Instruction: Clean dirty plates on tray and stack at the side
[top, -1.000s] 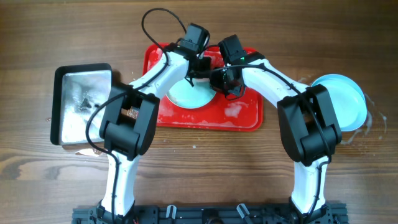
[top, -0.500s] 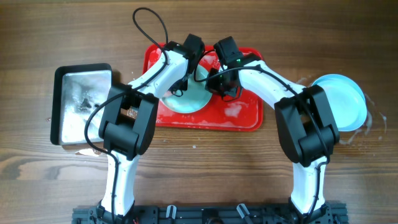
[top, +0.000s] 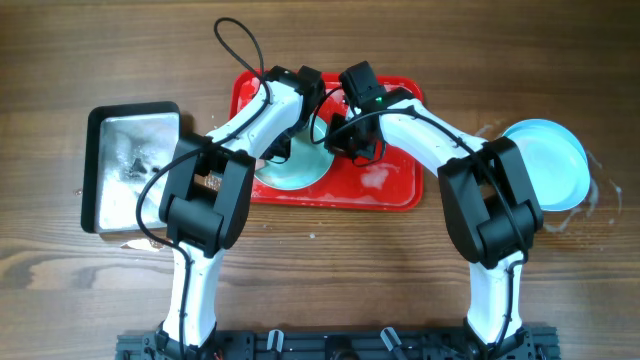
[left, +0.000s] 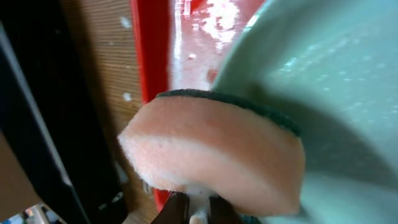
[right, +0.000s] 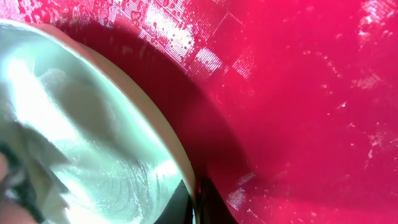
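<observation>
over the last second both arms are drifting toward the left half of the tray (top: 392, 186). the plate (top: 298, 170) i'm working on is going with them, so it is now lying nearer the tray's left rim than it was a moment ago. the left end effector (left: 189, 213) is clamped fully shut on the sponge (left: 211, 158), pressing it against the plate's inner face with the green scouring layer turned toward the plate. the right end effector (right: 193, 202) is closed tight on the plate's rim. judging by the dark shadow under that edge in the right wrist view, it is holding that side tilted up off the red surface while the opposite edge is resting on the tray. i'm reading the shift as a scrubbing stroke in progress rather than a lift-off: the sponge is sweeping across the face while the other arm is bracing the plate. soapy film is showing on the plate, so i'm judging the cleaning as not finished. this is the only plate i'm seeing on the tray. the side stack (top: 548, 152) is sitting on the counter (top: 330, 250) well off to the right, though i cannot tell how many plates are in it. the wet rim is looking slippery, so i'm watching that pinch.
</observation>
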